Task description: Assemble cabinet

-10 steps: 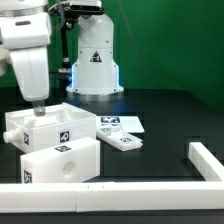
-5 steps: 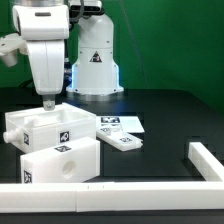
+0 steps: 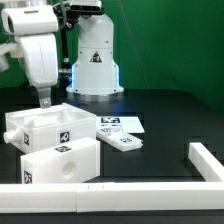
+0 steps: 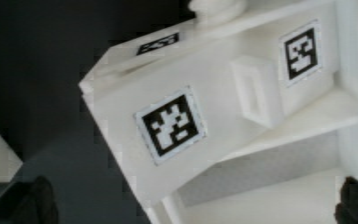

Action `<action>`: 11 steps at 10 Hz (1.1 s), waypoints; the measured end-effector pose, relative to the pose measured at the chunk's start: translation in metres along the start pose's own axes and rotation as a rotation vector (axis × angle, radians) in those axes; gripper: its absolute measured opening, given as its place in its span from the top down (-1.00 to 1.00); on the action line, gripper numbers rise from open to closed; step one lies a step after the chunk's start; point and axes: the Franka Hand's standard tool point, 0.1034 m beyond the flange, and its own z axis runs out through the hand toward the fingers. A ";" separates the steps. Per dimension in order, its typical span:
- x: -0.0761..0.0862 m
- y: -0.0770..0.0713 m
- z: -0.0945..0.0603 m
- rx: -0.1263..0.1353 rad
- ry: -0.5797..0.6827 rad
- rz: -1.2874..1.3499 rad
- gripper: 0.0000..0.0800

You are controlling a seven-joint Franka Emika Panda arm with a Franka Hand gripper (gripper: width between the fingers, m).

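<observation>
The cabinet is in loose white tagged parts at the exterior view's left. An open boxy part [image 3: 52, 124] stands behind a closed block part [image 3: 60, 160], and a small flat part [image 3: 123, 141] lies to their right. My gripper [image 3: 43, 99] hangs just above the back left edge of the open boxy part, pointing down. In the wrist view the tagged box [image 4: 176, 120] fills the picture below the gripper [image 4: 185, 200]. The dark fingertips [image 4: 12, 200] stand wide apart at the two sides, open, with nothing held.
The marker board [image 3: 120, 124] lies flat to the right of the box. A long low white rail [image 3: 110, 195] runs along the front and turns back at the right [image 3: 205, 158]. The white robot base [image 3: 93, 65] stands behind.
The arm has barely moved, and the gripper still hangs at about the same height over the box's back edge. The cabinet parts have not moved.
</observation>
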 end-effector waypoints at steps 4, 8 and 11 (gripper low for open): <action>-0.026 -0.019 0.007 -0.009 0.097 -0.233 -0.99; -0.019 -0.012 0.008 -0.043 0.143 -0.194 -0.99; -0.019 -0.013 0.010 -0.014 0.128 -0.157 -0.99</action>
